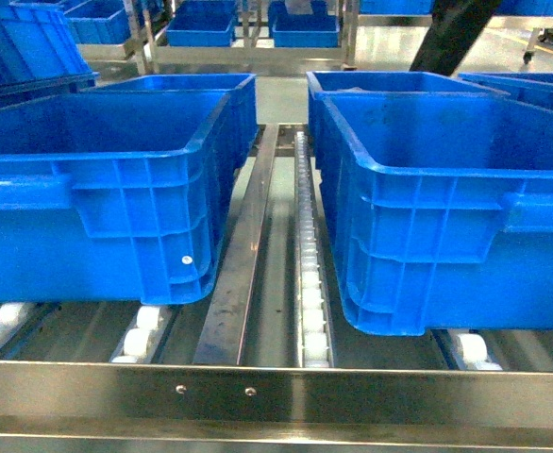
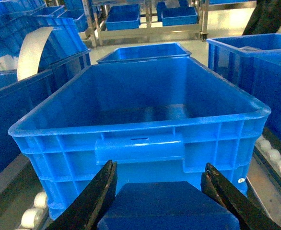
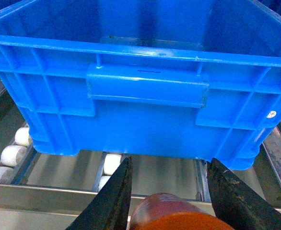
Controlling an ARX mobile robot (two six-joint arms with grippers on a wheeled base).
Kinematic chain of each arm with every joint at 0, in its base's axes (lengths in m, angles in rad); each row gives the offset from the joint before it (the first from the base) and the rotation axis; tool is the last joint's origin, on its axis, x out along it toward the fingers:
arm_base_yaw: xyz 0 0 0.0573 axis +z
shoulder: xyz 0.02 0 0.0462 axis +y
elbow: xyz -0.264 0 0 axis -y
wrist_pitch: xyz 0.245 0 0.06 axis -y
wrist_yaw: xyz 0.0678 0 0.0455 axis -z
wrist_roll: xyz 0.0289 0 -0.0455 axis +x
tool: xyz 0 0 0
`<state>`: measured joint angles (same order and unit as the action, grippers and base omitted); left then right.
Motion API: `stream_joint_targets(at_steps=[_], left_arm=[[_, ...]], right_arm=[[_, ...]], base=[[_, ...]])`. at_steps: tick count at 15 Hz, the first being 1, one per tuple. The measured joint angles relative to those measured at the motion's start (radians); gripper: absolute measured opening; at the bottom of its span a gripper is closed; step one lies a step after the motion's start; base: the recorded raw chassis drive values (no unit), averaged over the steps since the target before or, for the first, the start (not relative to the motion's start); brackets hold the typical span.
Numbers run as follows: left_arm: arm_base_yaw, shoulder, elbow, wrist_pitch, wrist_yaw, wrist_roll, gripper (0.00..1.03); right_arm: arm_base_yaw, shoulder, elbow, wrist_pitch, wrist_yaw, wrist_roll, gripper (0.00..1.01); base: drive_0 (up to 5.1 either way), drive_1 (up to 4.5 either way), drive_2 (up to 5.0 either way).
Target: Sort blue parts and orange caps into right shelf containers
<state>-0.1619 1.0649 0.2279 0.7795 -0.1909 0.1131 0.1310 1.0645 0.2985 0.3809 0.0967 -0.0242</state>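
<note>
Left gripper (image 2: pixel 159 191): fingers closed against the sides of a blue part (image 2: pixel 167 208), held just short of the left crate (image 2: pixel 140 143), facing its handle ledge; right gripper (image 3: pixel 169 191): fingers closed against an orange cap (image 3: pixel 179 218), held above the steel front rail (image 3: pixel 44 194), near the right crate (image 3: pixel 145 86); both crates rest on white rollers (image 1: pixel 312 311); beyond, further blue crates (image 1: pixel 201 24) on distant racks.

Black tapered jaws, scuffed, worn edges
</note>
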Motion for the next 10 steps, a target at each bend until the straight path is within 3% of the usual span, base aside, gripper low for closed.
stream_joint_targets(at_steps=[10], left_arm=[[0.000, 0.000, 0.000, 0.000, 0.000, 0.000, 0.44]], right_arm=[[0.000, 0.000, 0.000, 0.000, 0.000, 0.000, 0.41]], base=[[0.0, 0.00, 0.0]])
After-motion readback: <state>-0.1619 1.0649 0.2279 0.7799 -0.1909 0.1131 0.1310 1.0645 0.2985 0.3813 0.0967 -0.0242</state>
